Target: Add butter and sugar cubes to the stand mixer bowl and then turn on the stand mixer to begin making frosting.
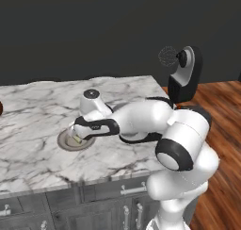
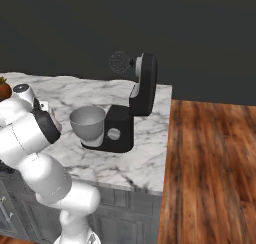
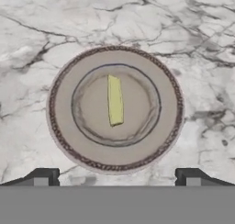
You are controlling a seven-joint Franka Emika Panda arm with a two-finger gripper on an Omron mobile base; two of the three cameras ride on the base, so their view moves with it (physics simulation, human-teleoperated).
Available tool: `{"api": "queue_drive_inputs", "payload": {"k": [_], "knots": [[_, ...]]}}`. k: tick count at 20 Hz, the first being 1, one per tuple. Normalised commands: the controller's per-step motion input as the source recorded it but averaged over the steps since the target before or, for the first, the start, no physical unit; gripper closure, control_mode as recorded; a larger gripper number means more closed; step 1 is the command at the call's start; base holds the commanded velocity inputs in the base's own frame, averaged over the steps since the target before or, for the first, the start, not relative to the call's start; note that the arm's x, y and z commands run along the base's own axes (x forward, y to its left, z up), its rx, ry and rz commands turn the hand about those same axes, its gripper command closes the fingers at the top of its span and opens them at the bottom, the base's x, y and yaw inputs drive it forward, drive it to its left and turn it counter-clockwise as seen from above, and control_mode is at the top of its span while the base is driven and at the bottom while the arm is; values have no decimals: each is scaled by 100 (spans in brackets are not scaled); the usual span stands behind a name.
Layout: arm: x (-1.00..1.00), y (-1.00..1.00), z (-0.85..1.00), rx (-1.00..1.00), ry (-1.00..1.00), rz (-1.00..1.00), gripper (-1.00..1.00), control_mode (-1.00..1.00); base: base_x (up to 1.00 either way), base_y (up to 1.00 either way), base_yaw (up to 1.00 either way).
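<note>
From behind the arm on its left, one base camera looks forward and down across the marble surface (image 1: 33, 144), far enough back to take in the stand mixer (image 1: 186, 76) at the surface's far right end. Its partner sits behind on the right, facing the same way, nearer to the stand mixer and its bowl (image 2: 88, 122), with wooden floor (image 2: 210, 173) alongside. Both share the surface and mixer. The hand camera points straight down, close over a round grey plate (image 3: 64, 126) holding the butter (image 3: 114, 100).
</note>
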Motion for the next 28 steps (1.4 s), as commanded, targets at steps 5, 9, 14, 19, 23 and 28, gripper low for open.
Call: {"api": "queue_drive_inputs", "payload": {"k": [5,9,14,19,23,28], "knots": [[14,25,-24,-1,3,0,-100,-100,0,0,0],[13,26,-26,-2,1,0,-100,-100,0,0,0],[26,11,-21,-1,2,0,-100,-100,0,0,0],[35,0,-21,0,2,0,-100,-100,0,0,0],[26,7,-26,0,4,0,-100,-100,0,0,0],[8,25,-32,-2,3,0,-100,-100,0,0,0]]}}
